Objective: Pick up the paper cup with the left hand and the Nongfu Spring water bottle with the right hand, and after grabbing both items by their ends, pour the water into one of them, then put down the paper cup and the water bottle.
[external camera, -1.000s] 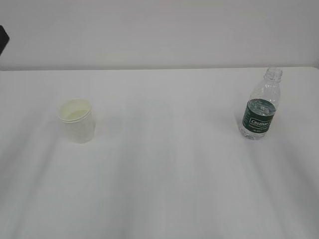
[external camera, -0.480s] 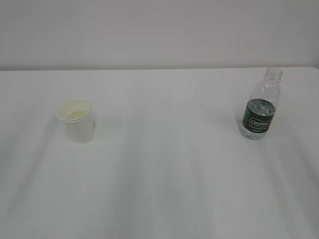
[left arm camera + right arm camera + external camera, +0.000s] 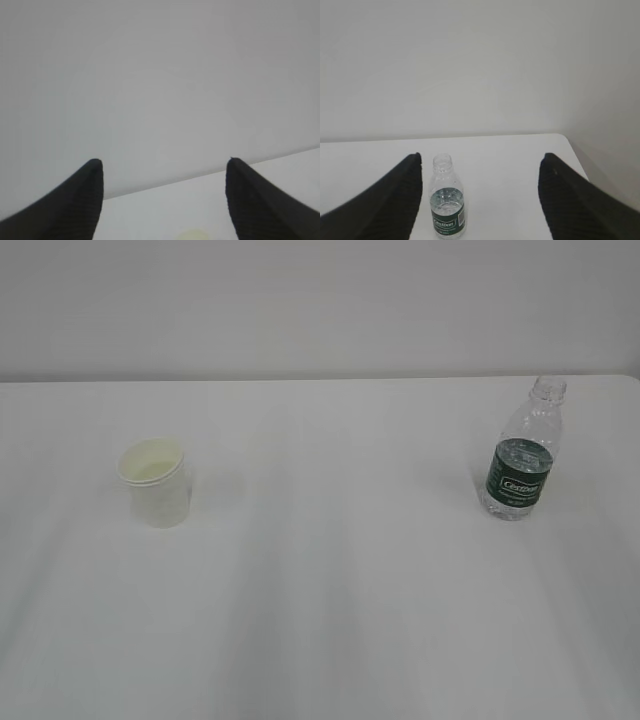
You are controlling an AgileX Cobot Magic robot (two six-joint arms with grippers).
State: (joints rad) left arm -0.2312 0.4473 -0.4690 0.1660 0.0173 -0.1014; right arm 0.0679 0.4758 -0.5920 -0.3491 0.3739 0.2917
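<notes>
Ext. view: the dark arm tip seen at upper left of the frame a second ago is gone; no arm shows now. Paper cup (image 3: 154, 483) stands upright at mid-left of the white table (image 3: 330, 570), bottle (image 3: 523, 453) upright at mid-right, well apart, both in the same spots as before. Judged: both items appear set down and the arms pulled back, so the task looks finished or nearly so; water level too faint to call.

Left wrist view: left claw (image 3: 165, 172) spread wide, nothing between its fingers (image 3: 80, 200), touching nothing; cup rim (image 3: 194, 235) just peeks in at bottom centre.

Right wrist view: right claw (image 3: 481, 167) likewise wide open, empty; bottle (image 3: 447, 204) stands beyond it, lower left of centre, beside the left finger in the frame, not gripped.
</notes>
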